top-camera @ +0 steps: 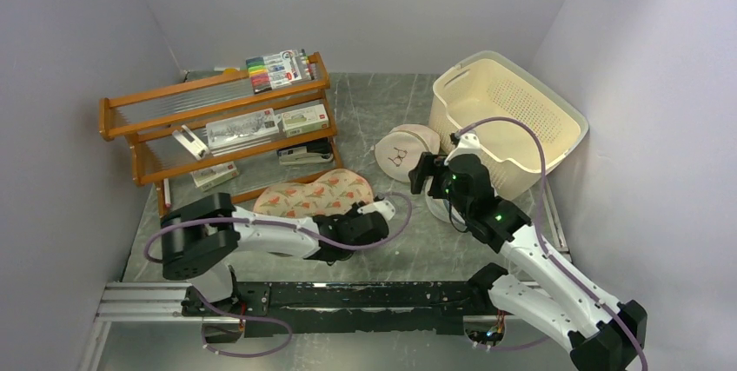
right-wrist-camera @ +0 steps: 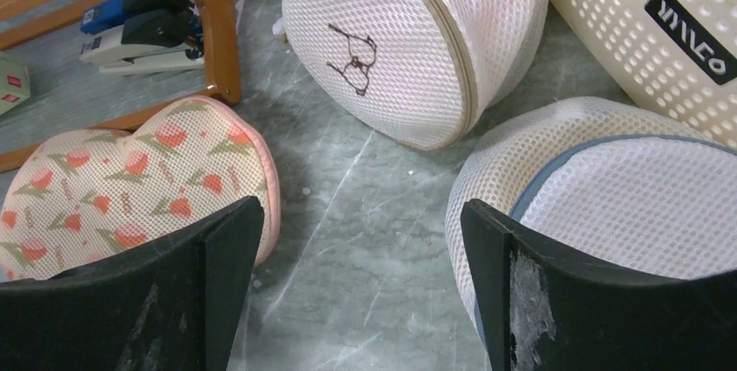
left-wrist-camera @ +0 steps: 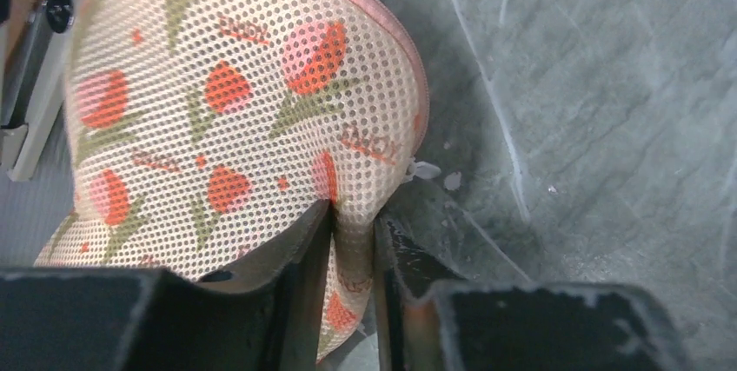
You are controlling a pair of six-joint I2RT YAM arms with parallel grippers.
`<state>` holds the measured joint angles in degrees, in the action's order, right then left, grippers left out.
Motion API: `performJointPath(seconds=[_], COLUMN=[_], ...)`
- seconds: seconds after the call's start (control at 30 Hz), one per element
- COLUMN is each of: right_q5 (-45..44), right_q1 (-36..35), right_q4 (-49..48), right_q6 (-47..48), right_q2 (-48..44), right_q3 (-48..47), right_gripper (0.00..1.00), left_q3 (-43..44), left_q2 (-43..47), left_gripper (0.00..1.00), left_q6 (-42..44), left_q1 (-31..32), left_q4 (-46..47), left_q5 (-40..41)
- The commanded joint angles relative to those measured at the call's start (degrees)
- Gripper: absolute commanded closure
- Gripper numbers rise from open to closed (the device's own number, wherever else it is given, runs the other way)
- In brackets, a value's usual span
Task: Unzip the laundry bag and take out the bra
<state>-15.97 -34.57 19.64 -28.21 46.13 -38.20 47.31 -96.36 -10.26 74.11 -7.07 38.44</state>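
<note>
The laundry bag (top-camera: 313, 195) lies flat on the table in front of the wooden rack. It is cream mesh with red-orange flowers and pink zip edging. My left gripper (top-camera: 375, 216) is at its right end, and in the left wrist view it (left-wrist-camera: 355, 245) is shut on a pinched fold of the bag's mesh (left-wrist-camera: 226, 110). A small white tab (left-wrist-camera: 423, 169) sticks out at the pink edging just beyond the fingers. My right gripper (right-wrist-camera: 361, 215) hangs open over bare table, with the floral bag (right-wrist-camera: 130, 180) to its left. The bra is hidden.
A round pale dome bag with a black bra drawing (right-wrist-camera: 391, 49) stands behind the right gripper. A white dome bag with a blue rim (right-wrist-camera: 608, 188) sits by its right finger. A cream basket (top-camera: 513, 119) is at the back right, a wooden rack (top-camera: 217, 119) at the back left.
</note>
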Motion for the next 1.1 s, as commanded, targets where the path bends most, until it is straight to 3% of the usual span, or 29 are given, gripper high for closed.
performJointPath(seconds=[0.0,0.13,0.2,0.37,0.7,1.07], right_q5=[0.0,10.4,19.8,39.7,43.1,43.7], right_q1=[0.2,0.5,0.5,-0.5,-3.2,-5.9], right_q4=[-5.4,-7.1,-11.0,-21.2,-42.3,-45.9], right_q6=[3.0,5.5,7.6,8.3,-1.0,-0.9], right_q2=[-0.7,1.3,4.0,13.0,23.7,28.9], right_q3=[3.4,3.5,4.0,4.7,11.9,11.4], right_gripper=[0.14,0.11,0.14,0.34,0.48,0.59], left_q3=[-0.5,-3.0,-4.5,-5.6,-5.9,-4.0], left_q2=[8.7,14.2,16.7,18.5,22.4,23.8], left_gripper=[0.69,0.74,0.78,0.86,0.93,0.93], left_q6=[-3.6,-6.1,-7.6,-9.2,-12.5,-12.1], left_q1=[-3.3,-6.4,-7.7,-8.8,-9.8,-10.0], left_q4=[-1.9,-1.8,-1.7,-1.8,-2.4,-3.8], left_q5=[-3.2,-7.8,-10.2,-13.1,-16.4,-17.2])
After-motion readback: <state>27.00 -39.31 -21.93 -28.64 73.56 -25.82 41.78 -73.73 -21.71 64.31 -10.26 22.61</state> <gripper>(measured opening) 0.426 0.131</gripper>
